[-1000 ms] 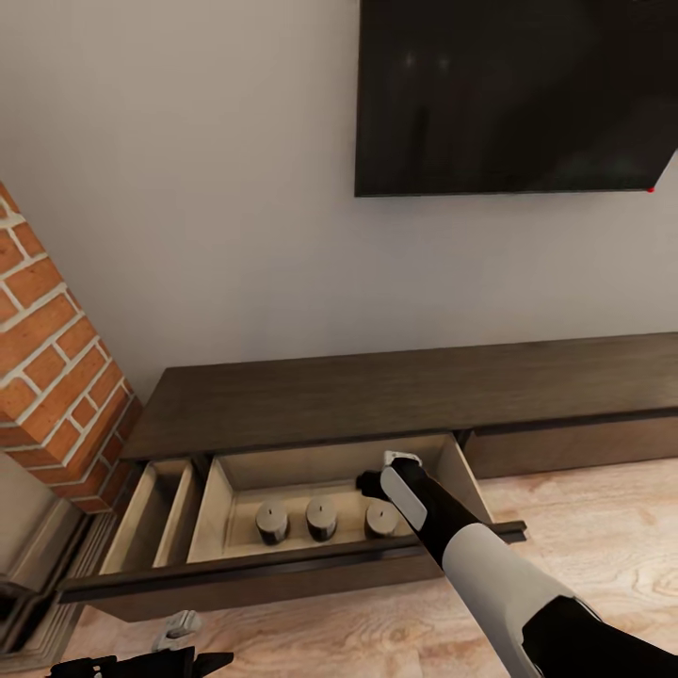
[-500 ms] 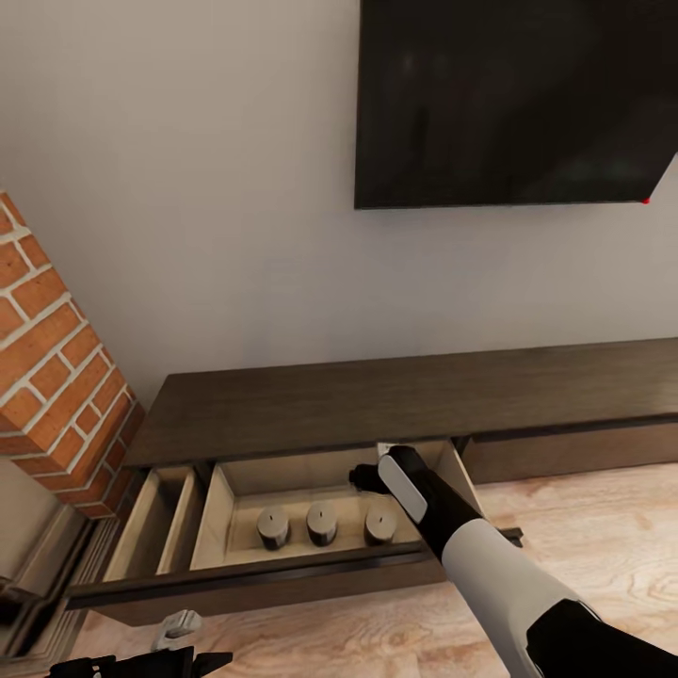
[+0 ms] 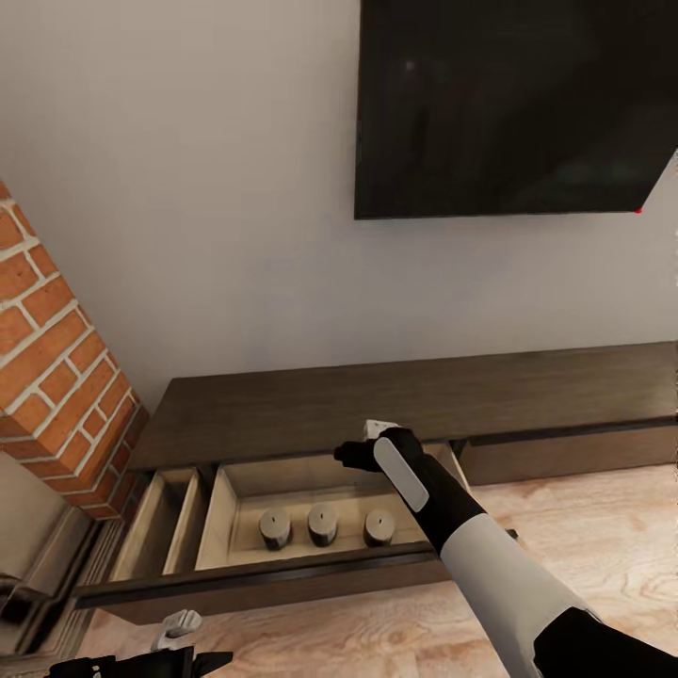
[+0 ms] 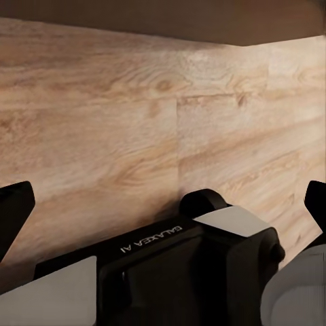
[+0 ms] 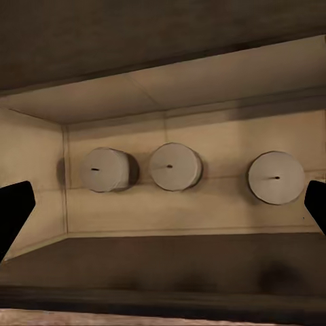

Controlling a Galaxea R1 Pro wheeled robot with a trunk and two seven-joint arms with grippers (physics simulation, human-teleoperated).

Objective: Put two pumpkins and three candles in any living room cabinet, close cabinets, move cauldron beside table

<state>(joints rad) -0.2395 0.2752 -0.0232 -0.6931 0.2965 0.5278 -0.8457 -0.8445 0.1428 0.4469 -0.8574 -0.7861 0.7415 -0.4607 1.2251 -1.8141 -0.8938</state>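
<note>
Candles [image 3: 322,524] in open cabinet [image 3: 282,414].

Right gripper [image 3: 353,456] jaws hidden behind its own wrist in the head view, both fingertips [image 5: 13,210] cropped at the wrist picture's edges, left gripper [image 3: 184,650] cut off below, cabinet [image 3: 395,400] cropped.

A plain pale wall [image 3: 207,188] faces us, with a large dark television screen [image 3: 513,104] mounted high on its right half. At the left edge we see a red brick chimney column [image 3: 56,358] with pale mortar, angled toward the wall and standing on a grey stone base [image 3: 38,556]. Light wooden plank flooring [image 3: 584,523] with visible grain and knots spreads across the near ground.
</note>
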